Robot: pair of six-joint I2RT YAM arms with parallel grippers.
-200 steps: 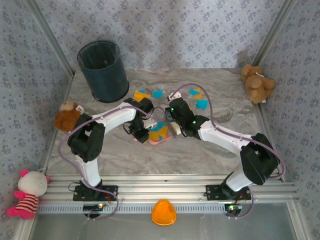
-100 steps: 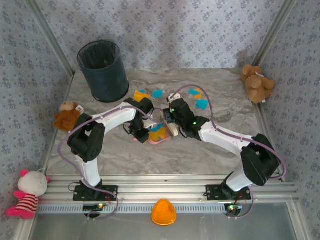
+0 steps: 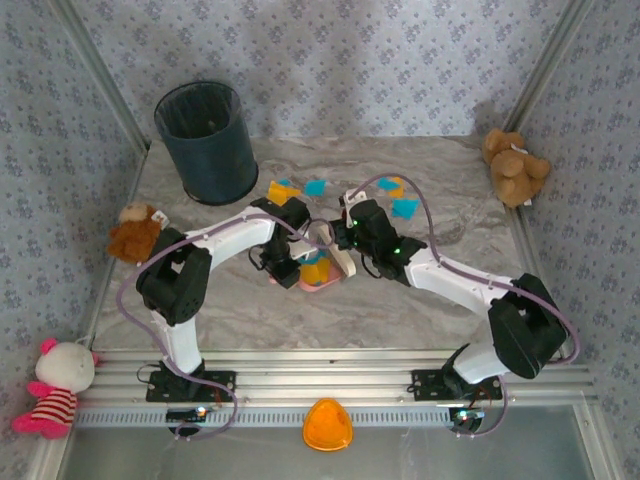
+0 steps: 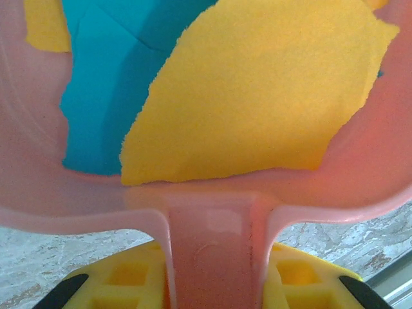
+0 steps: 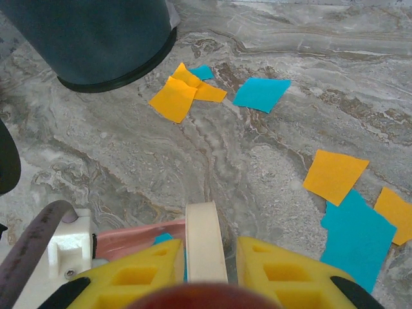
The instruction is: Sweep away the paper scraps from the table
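Observation:
My left gripper (image 3: 291,268) (image 4: 209,278) is shut on the handle of a pink dustpan (image 3: 318,276) (image 4: 209,244). In the pan lie a large orange paper scrap (image 4: 257,90) and a cyan one (image 4: 106,96). My right gripper (image 3: 345,256) (image 5: 206,265) is shut on a cream brush handle (image 5: 205,238) right beside the pan's rim (image 5: 132,238). Loose paper scraps lie on the marble table (image 3: 240,300): orange (image 5: 183,95) and cyan (image 5: 261,94) near the bin, and orange (image 5: 335,175) and cyan (image 5: 357,237) further right.
A dark bin (image 3: 207,140) (image 5: 90,38) stands at the back left. Brown plush toys sit at the left edge (image 3: 132,232) and the back right corner (image 3: 513,165). A pink-and-white plush (image 3: 52,388) and an orange dome (image 3: 328,424) lie by the front rail.
The right arm has shifted a little, bringing the brush closer along the dustpan's right rim. The left arm and the pan have stayed almost still.

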